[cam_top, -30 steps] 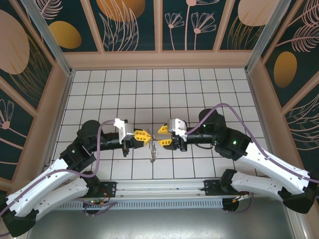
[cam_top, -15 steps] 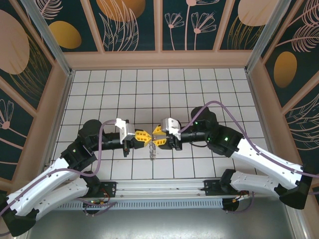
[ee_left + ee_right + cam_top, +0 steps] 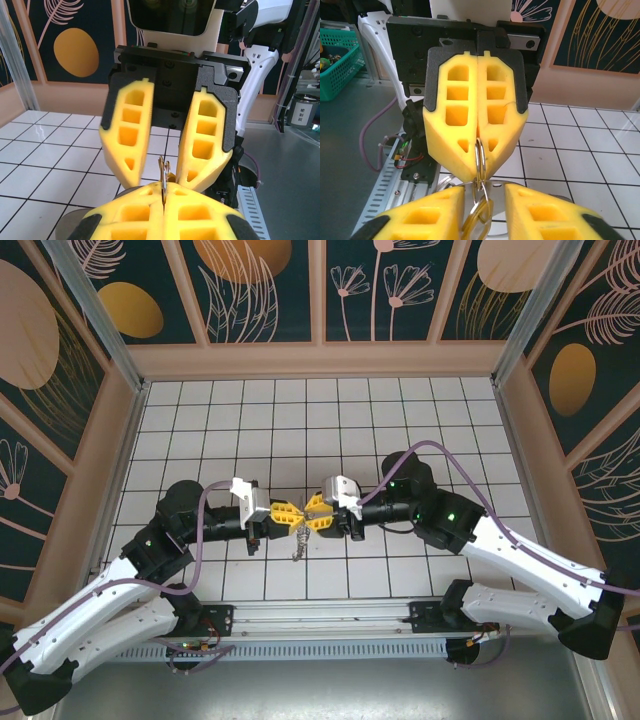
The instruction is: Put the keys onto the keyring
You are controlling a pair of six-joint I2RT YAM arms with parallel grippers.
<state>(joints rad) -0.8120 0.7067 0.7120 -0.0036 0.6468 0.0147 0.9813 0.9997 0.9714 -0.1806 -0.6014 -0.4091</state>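
My left gripper [image 3: 287, 512] and right gripper [image 3: 313, 512] meet tip to tip above the tiled floor. The left gripper [image 3: 164, 194] is shut on the keyring [image 3: 163, 172], a thin metal loop seen edge-on. In the right wrist view the keyring [image 3: 480, 150] sticks out of the left gripper's closed yellow fingers [image 3: 455, 125]. Below it hang smaller brassy rings and a flat silvery key head [image 3: 498, 186]. My right gripper [image 3: 485, 202] is open, one finger on each side of these without touching. The keys [image 3: 297, 543] dangle as a small bunch below the grippers.
A white tiled floor [image 3: 400, 430] lies inside tan walls [image 3: 320, 358]. A metal rail [image 3: 320, 615] runs along the near edge by the arm bases. Purple cables [image 3: 450, 453] loop over both arms. A green basket [image 3: 340, 60] stands off the table.
My right gripper has moved left, up to the left gripper's tips, and its jaws have narrowed. The hanging keys have swung slightly left. The left gripper has stayed put.
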